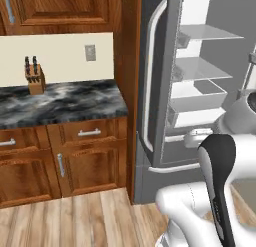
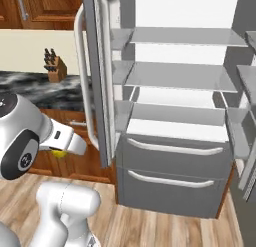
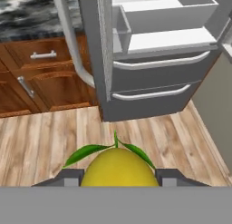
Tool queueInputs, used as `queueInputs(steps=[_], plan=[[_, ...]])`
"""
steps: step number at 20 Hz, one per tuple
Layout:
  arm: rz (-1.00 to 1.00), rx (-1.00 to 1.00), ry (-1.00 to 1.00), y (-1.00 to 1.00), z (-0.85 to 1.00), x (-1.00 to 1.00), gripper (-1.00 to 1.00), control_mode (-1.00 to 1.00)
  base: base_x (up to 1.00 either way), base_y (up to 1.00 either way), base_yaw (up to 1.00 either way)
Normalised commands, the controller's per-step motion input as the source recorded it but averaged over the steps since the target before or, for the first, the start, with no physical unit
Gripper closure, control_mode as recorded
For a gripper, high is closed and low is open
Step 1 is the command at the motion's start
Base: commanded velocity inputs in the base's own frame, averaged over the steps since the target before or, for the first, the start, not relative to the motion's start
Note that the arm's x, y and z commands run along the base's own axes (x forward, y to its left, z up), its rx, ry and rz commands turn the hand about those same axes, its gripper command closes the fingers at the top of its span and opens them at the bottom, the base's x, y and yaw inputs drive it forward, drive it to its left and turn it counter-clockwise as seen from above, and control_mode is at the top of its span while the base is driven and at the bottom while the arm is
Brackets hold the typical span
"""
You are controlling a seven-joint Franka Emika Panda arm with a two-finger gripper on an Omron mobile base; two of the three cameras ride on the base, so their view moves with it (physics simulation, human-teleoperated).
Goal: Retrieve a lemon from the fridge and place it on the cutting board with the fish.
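The hand (image 3: 118, 178) is pinching the lemon (image 3: 118, 168) — its two dark fingertips (image 3: 72, 177) press against either side of the yellow fruit, whose green leaves and short stem stick up above it. In the right base view the lemon (image 2: 59, 152) peeks out as a small yellow spot under the white wrist, to the left of the fridge (image 2: 170, 176) and in front of the wooden cabinets (image 2: 75, 163).

The fridge stands open: its left door (image 2: 97, 76) swings out toward the robot, long white curved handle (image 2: 80, 76) on its outer face. Inside are bare glass shelves (image 2: 180, 76) and a white interior; below them the two grey drawers (image 2: 172, 166) sit closed. Seen from the hand, the lemon hangs above the plank floor (image 3: 54, 137), out in front of the fridge's lower drawers.

Left of the fridge runs a dark marbled countertop (image 1: 60, 103) on wooden cabinets, and a knife block (image 1: 35, 78) stands on it against the pale wall.
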Motion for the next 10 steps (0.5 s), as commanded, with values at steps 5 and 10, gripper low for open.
queueInputs(steps=[5,10], plan=[[0.00,0.00,0.00,0.00,0.00,0.00,1.00,1.00,-0.11,0.96,0.03],[0.00,0.00,0.00,0.00,0.00,0.00,1.00,1.00,0.04,0.83,0.32]])
